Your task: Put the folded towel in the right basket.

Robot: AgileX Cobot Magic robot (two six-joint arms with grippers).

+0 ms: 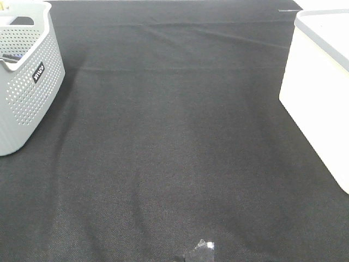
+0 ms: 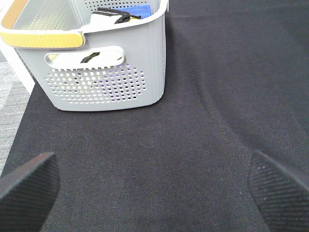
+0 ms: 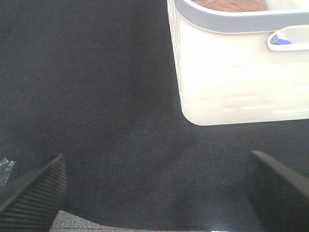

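Note:
The right basket [image 1: 319, 93], a white bin with plain walls and a grey rim, stands at the right edge of the table; it also shows in the right wrist view [image 3: 241, 77]. A strip of the rust-brown folded towel [image 3: 231, 5] lies inside it, just over the rim. My right gripper [image 3: 157, 193] is open and empty, low over the black cloth, a short way from the bin. My left gripper [image 2: 154, 188] is open and empty near the grey perforated basket [image 2: 106, 67]. Neither gripper shows in the high view.
The light-grey perforated basket [image 1: 24, 71] with a black label stands at the far left and holds several cloths, one blue [image 2: 135, 9]. A black cloth [image 1: 174, 142] covers the table. A scrap of clear tape [image 1: 204, 246] lies near the front edge.

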